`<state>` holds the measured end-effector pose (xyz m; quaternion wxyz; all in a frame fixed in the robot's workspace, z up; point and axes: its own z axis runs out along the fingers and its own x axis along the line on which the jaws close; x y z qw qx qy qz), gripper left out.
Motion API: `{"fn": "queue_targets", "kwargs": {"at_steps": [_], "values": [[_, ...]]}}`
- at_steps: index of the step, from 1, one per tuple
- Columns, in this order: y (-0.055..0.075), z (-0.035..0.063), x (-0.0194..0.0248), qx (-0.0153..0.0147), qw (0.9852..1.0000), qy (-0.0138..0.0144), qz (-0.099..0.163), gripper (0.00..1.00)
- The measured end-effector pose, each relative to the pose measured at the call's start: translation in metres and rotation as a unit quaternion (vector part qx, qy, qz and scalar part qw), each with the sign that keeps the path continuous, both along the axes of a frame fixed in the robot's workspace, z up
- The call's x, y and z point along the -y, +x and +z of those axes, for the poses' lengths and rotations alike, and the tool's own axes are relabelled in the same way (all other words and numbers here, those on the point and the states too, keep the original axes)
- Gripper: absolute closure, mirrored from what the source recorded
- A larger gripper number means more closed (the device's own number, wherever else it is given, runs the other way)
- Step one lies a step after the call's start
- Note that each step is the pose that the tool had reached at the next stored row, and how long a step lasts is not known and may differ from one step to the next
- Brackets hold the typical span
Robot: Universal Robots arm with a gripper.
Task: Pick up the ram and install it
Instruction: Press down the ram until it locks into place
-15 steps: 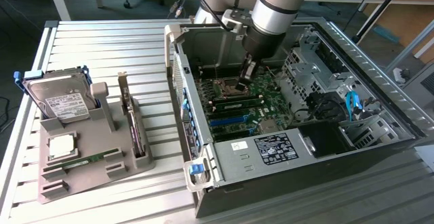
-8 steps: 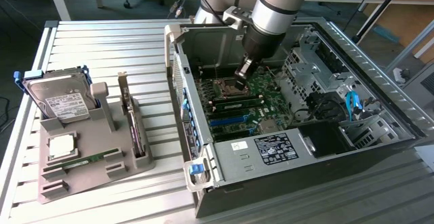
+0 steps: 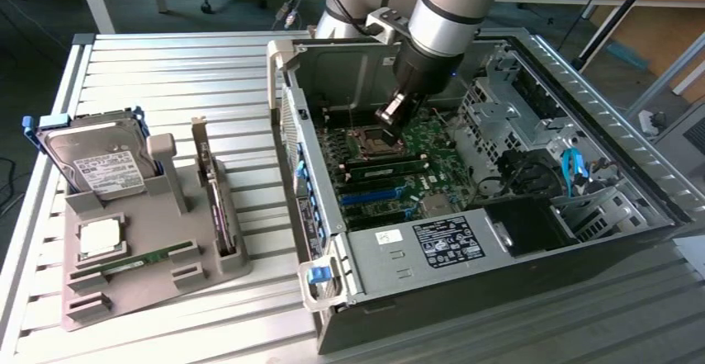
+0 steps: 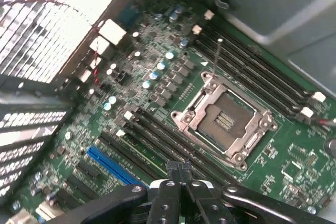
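While the gripper hung inside the open computer case, its jaws were closed on nothing, poised above the memory slots beside the CPU socket. The ram — a thin green stick — lay flat in the grey holder on the slatted table, well apart. Judgement: good work here needs square alignment with a slot; board glossy, socket frame bright metal.

The silver arm reaches down steeply from the top of the exterior view, its black wrist angled toward that view's left — and the gripper has its fingers pressed together, holding nothing.
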<state>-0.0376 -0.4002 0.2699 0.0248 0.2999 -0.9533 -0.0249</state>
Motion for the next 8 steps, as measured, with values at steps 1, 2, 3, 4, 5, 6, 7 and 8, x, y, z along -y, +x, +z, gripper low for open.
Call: {"fn": "queue_targets", "kwargs": {"at_steps": [1,2,3,4,5,6,7,8], "values": [[0.0,0.0,0.0,0.0,1.0,0.0,-0.009,0.89],[0.0,0.0,0.0,0.0,0.9999,0.0,-0.017,0.89],[0.0,0.0,0.0,0.0,0.9997,0.0,-0.025,0.89],[0.0,0.0,0.0,0.0,0.9993,0.0,-0.036,0.89],[0.0,0.0,0.0,0.0,0.9991,0.0,-0.043,0.89],[0.0,0.0,0.0,0.0,0.9986,0.0,-0.053,0.89],[0.0,0.0,0.0,0.0,0.9981,0.0,-0.061,0.89],[0.0,0.0,0.0,0.0,0.9972,0.0,-0.075,0.89]]}}
